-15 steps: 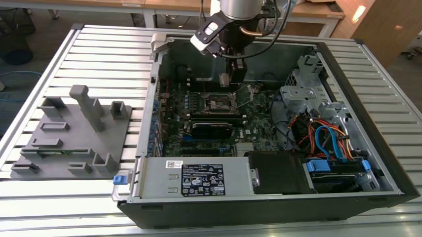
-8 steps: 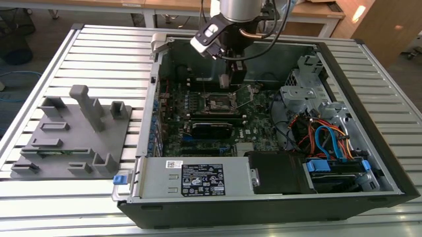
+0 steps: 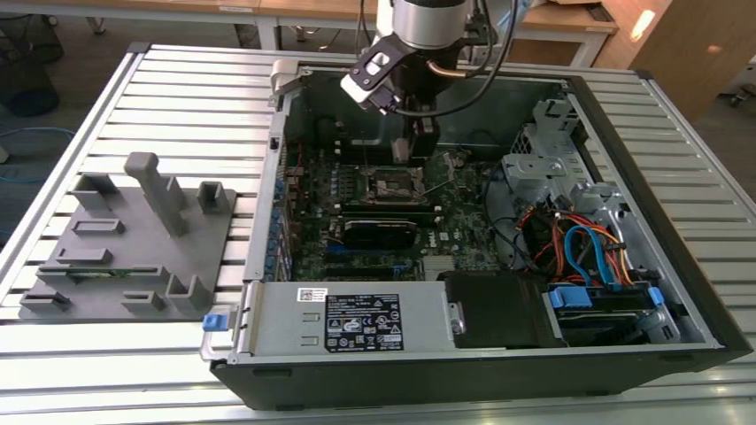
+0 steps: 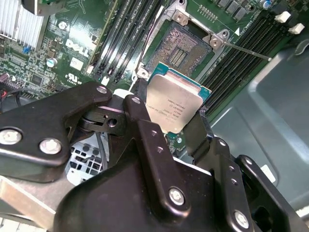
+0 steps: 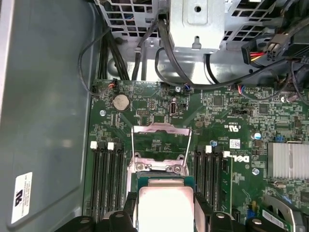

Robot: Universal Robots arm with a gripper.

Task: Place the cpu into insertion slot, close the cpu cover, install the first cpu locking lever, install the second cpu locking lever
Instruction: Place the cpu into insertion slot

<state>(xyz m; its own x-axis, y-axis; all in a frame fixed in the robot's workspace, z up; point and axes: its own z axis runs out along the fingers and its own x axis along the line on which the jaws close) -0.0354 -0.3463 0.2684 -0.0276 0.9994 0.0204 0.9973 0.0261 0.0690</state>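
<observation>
Arm comes down from above into the open black computer case (image 3: 473, 376), wrist pointing down over the green motherboard (image 4: 63, 63). My hand (image 4: 169, 121) pinches the small square silver-grey cpu (image 4: 176, 101) by two opposite edges, near the bare square dark insertion slot (image 4: 181, 48), not seated. The thin silver cpu cover (image 5: 161, 128) stands flipped open.

We see bright, even room light in the exterior view: the slatted table (image 3: 177, 88) gleams softly, while the computer case (image 3: 695, 266) holds deep shade around its motherboard (image 3: 313, 190). In both wrist views the cpu (image 4: 176, 104) (image 5: 165, 208) catches the light, glaring almost white in the first wrist view, where the heatsink (image 5: 287, 162) shines too.
</observation>
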